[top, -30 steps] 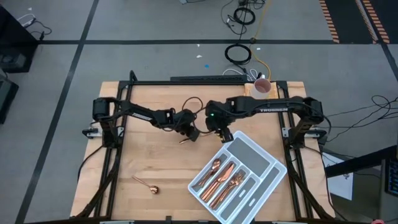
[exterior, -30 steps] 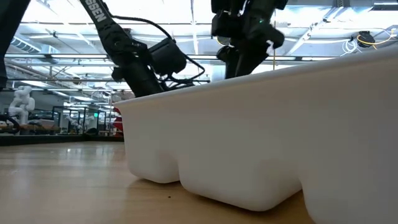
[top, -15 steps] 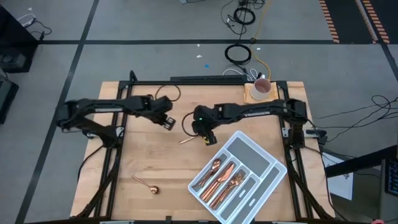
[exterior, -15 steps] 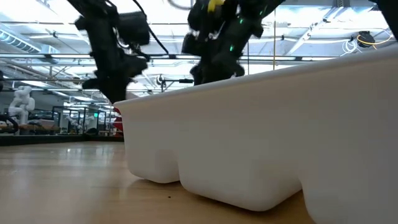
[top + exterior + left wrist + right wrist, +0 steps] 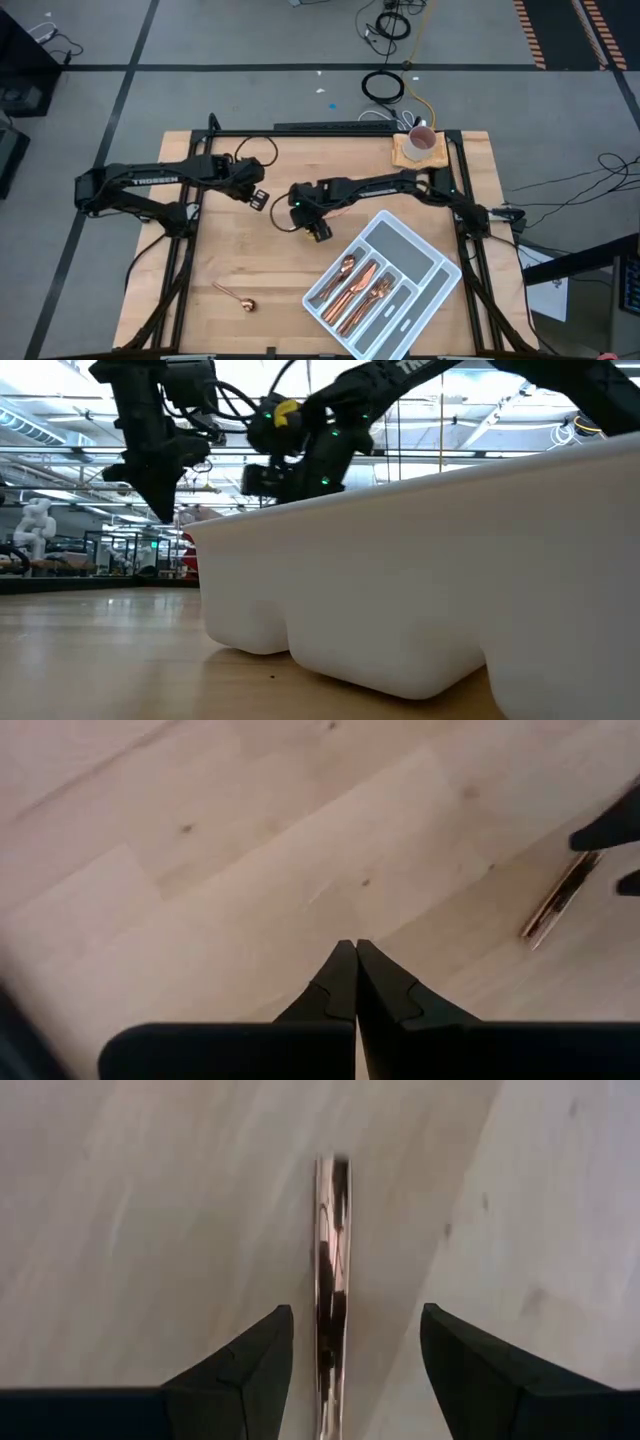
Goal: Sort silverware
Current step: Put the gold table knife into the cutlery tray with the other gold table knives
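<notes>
Because our right gripper [image 5: 345,1355] spreads its fingers astride the knife [image 5: 331,1280] near the tabletop's middle, we judge a grasp comes; our left gripper [image 5: 355,982], pressed together, waits beside.

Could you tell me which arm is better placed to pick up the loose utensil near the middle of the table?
Right. The right gripper is open with the utensil lying between its fingers. The left gripper is shut and off to one side of it.

tray [image 5: 420,570]: white, fills foreground on table [image 5: 100,650] | two dark arms above its far rim
</notes>
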Controlling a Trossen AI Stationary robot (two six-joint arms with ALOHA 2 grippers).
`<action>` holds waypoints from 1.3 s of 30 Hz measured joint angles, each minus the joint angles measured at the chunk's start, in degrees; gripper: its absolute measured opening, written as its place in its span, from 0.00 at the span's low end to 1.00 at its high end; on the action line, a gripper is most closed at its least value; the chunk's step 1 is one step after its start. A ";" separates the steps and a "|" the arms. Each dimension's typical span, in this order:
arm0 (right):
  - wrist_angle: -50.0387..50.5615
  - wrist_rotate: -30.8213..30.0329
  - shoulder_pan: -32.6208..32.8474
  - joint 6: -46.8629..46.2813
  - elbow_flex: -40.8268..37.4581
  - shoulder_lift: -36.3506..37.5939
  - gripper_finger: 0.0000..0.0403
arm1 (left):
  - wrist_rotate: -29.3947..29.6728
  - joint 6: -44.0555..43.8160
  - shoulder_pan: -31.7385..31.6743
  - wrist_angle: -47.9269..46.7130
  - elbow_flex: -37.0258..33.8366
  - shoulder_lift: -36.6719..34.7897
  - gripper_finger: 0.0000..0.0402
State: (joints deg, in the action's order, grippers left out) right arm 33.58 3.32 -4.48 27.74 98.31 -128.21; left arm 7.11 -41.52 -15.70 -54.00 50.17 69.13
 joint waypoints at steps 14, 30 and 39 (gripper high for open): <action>11.26 1.04 0.10 -1.40 7.35 -10.70 0.18 | 2.75 0.15 1.56 -11.53 0.00 -1.53 0.00; 12.77 -5.81 0.43 -4.96 9.76 -7.04 0.00 | 4.67 0.44 1.99 -12.53 0.00 -1.78 0.00; 18.78 -6.63 -0.07 -5.94 16.76 -6.45 0.01 | 6.48 1.89 1.97 -12.04 0.00 -1.78 0.00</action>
State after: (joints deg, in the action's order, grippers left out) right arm 52.37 -3.31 -4.55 21.80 115.07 -134.66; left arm 13.60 -39.63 -13.74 -66.04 50.17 67.35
